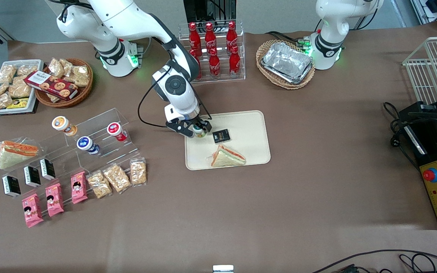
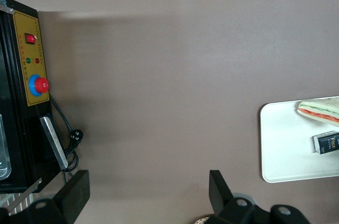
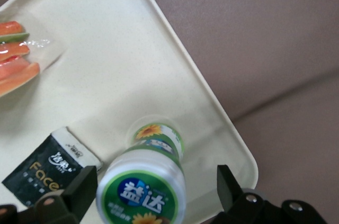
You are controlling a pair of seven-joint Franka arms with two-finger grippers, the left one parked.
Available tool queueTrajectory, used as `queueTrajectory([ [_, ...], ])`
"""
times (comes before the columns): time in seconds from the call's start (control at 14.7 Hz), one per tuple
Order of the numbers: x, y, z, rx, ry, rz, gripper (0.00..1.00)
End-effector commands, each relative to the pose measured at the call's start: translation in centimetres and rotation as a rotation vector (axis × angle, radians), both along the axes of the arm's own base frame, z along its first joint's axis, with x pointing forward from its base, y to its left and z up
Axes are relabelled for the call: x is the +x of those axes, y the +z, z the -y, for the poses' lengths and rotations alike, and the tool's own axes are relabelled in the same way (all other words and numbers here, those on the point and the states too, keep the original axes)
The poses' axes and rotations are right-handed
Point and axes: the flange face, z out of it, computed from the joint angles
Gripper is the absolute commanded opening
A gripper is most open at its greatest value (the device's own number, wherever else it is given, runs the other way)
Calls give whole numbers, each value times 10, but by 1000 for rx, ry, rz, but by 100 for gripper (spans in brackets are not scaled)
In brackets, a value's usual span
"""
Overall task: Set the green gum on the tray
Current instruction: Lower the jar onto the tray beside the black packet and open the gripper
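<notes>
The green gum (image 1: pixel 199 132), a small jar with a green-and-white lid, stands on the cream tray (image 1: pixel 250 125) near the tray's corner toward the working arm's end. My gripper (image 1: pixel 198 128) hangs over it, open, with a finger on each side of the jar. In the right wrist view the green gum (image 3: pixel 143 192) sits between the fingers of the gripper (image 3: pixel 153 184): one finger is close to the lid and a clear gap shows at the other. The tray (image 3: pixel 106 75) lies under it. The tray's edge (image 2: pixel 283 150) also shows in the left wrist view.
On the tray, a black packet (image 1: pixel 221 135) lies beside the gum and a wrapped sandwich (image 1: pixel 228 157) nearer the camera. A rack of cola bottles (image 1: pixel 212 49) stands farther back. An acrylic stand with an orange-lidded jar (image 1: pixel 62 124) and a blue-lidded jar (image 1: pixel 85 145) is toward the working arm's end.
</notes>
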Motion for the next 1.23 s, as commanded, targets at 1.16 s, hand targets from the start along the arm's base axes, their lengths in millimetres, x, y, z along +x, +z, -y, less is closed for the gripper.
queueTrajectory([
  [1.16,113,368,88,17,459,-77,100],
])
